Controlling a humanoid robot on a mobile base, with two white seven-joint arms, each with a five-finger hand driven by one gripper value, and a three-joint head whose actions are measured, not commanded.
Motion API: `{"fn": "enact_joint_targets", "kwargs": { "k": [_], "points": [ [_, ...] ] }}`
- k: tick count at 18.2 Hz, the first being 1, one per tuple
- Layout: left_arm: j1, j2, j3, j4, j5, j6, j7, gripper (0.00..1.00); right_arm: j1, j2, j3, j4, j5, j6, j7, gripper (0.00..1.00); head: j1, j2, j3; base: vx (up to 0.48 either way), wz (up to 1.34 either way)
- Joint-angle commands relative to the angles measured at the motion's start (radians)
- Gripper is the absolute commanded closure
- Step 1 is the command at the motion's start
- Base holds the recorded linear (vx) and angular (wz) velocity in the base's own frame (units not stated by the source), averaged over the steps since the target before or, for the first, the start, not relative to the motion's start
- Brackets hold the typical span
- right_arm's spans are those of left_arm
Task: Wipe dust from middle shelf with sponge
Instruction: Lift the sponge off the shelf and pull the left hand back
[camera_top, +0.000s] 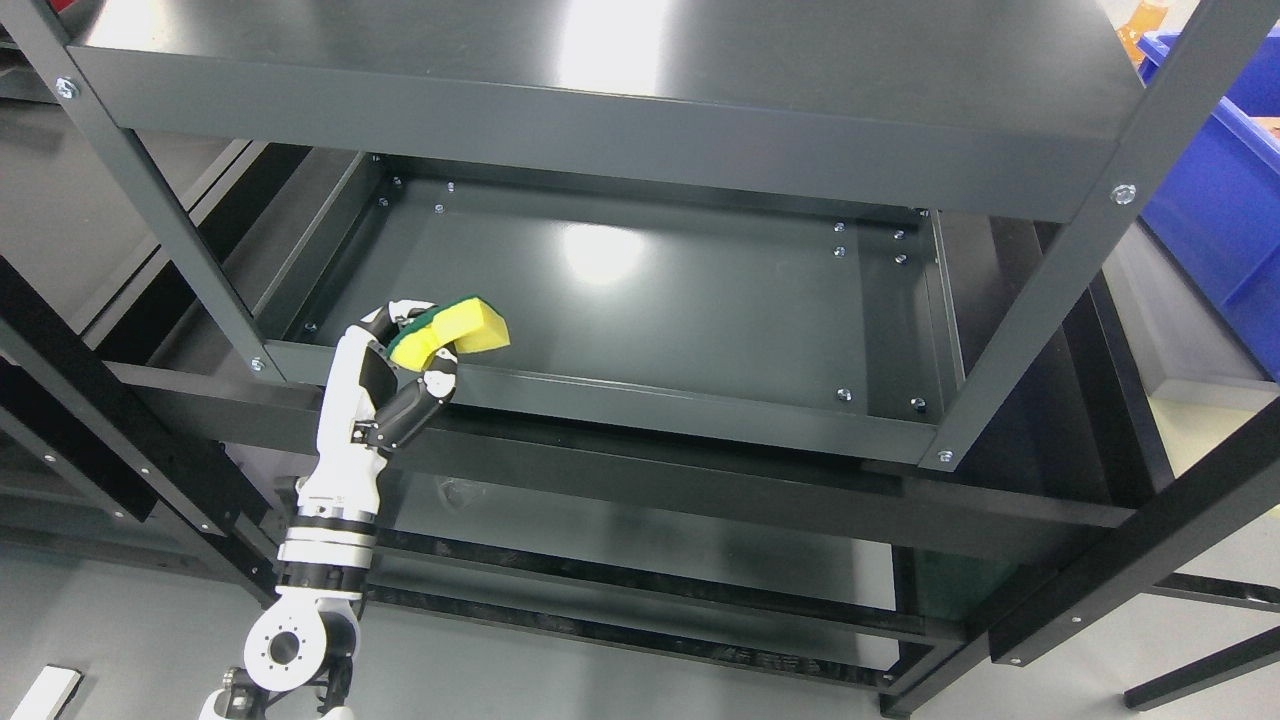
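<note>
At the near left corner of the middle shelf (650, 300): one sponge (455, 330), yellow body with a green scouring face, held just above the shelf's near front lip. Whether it touches the shelf surface cannot be told. The yellow end points right and toward the shelf's interior; the green face lies against the fingers.

Left hand (405, 365): white and black, fingers (432, 385) curled around the sponge and grasping it, thumb side below, other fingers wrapped over the top. Its arm rises from the lower left, white forearm with silver wrist rings and a round joint near the bottom edge.

Middle shelf: dark grey metal panel, glossy, with a bright light reflection toward the far centre. Bolt heads show at its corners and along the right edge. Raised rims on all visible sides.

Top shelf (600, 60): same dark metal, overhanging the far part of the view, also carrying a light reflection.

Upright posts (1040, 300): dark grey angle sections with bolts, one at left, one at right, slanting across the frame.

Lower shelf (640, 560): dark, partly visible below the front rails.

Far right: blue plastic bin (1220, 200), beside the shelving.

Near left bottom corner: small white object (45, 693), identity unclear.
</note>
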Motion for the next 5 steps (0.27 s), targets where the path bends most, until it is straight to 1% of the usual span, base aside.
{"fn": "enact_joint_targets", "kwargs": {
  "k": [1, 5],
  "points": [
    [-0.003, 0.016, 0.047, -0.029, 0.005, -0.005, -0.002, 0.99, -0.001, -0.017, 0.000, -0.017, 0.000, 0.000, 0.000, 0.00, 0.0000, 0.000, 0.000, 0.000, 0.00],
    [-0.002, 0.016, 0.045, -0.029, 0.005, -0.002, -0.004, 0.99, 0.000, -0.017, 0.000, -0.017, 0.000, 0.000, 0.000, 0.00, 0.0000, 0.000, 0.000, 0.000, 0.00]
  ]
}}
